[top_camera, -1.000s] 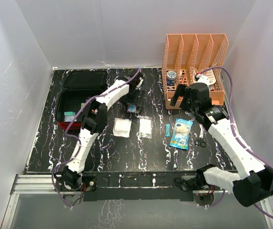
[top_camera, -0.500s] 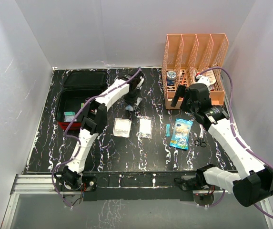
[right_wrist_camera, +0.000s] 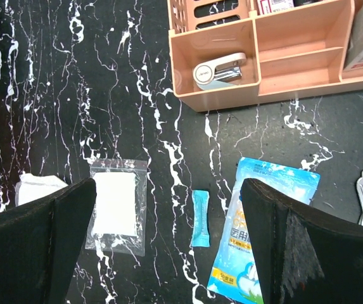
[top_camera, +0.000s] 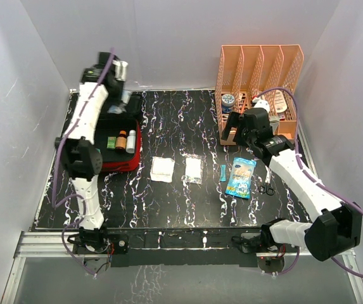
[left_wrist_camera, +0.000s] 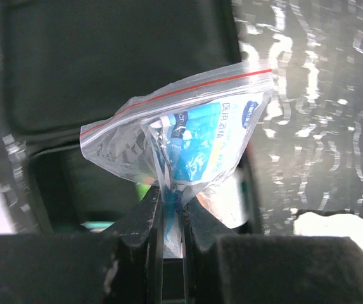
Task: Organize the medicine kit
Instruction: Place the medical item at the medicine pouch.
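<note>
Left wrist view: bag (left_wrist_camera: 187,133) is pinched by left gripper (left_wrist_camera: 168,204) above the kit (top_camera: 119,166), bottles (top_camera: 122,140) already packed; right gripper (right_wrist_camera: 168,235) is held wide, packets (top_camera: 241,177) are left on bench (top_camera: 168,120).

medicine kit (top_camera: 123,166): red fabric | zip bag (left_wrist_camera: 191,120): clear plastic | table (top_camera: 168,202): glossy

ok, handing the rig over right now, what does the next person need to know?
Left gripper: shut on a zip bag, high above the open medicine kit.
Right gripper: open, empty, by the file rack.
Done: two bottles and a green packet in the kit.
Left: drop the bag in; then white pad, bagged pad, blue sachet, blue packet, scissors off the table.
</note>
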Controlling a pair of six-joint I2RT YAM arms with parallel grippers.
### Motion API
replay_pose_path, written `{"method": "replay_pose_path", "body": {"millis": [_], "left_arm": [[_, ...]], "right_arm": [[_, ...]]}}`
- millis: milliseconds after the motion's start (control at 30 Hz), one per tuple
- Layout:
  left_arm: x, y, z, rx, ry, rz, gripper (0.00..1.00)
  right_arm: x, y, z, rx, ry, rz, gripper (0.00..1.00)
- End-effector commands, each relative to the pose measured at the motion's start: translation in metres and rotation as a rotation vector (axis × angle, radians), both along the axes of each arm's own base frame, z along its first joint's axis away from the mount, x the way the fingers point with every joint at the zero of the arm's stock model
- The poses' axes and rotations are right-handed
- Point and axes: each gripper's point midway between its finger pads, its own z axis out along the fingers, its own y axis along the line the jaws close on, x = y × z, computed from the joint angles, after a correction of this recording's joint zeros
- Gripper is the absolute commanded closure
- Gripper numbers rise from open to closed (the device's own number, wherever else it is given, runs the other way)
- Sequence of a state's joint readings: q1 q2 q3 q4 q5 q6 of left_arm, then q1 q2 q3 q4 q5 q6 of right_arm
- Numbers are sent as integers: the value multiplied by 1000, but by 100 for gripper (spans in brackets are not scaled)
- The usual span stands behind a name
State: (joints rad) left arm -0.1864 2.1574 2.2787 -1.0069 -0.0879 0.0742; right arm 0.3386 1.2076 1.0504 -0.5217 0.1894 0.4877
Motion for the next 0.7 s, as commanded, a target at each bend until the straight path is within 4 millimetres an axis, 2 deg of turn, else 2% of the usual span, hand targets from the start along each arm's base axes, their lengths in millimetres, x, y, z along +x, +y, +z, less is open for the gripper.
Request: {"method": "replay_pose_path", "body": {"millis": [0, 100, 200, 300, 400, 533, 667], "left_arm": [[-38, 80, 44, 39, -11, 87, 99], [-63, 116, 41, 32, 20, 155, 100], [-87, 132, 26, 32, 58, 176, 100], [-106, 131, 5, 14, 106, 180, 100], [-117, 125, -14, -17, 136, 192, 99], [-119, 123, -42, -36, 177, 222, 99], [-110, 126, -61, -33, 189, 237, 100]], "right_arm": [[20, 12, 19, 39, -92, 27, 2], [26, 17, 18, 48, -89, 39, 2], [30, 20, 17, 52, -90, 47, 2], [33, 23, 17, 59, -90, 55, 2], [34, 25, 17, 64, -88, 63, 2], [34, 25, 19, 62, -88, 63, 2], [32, 23, 22, 56, -88, 61, 2]]}}
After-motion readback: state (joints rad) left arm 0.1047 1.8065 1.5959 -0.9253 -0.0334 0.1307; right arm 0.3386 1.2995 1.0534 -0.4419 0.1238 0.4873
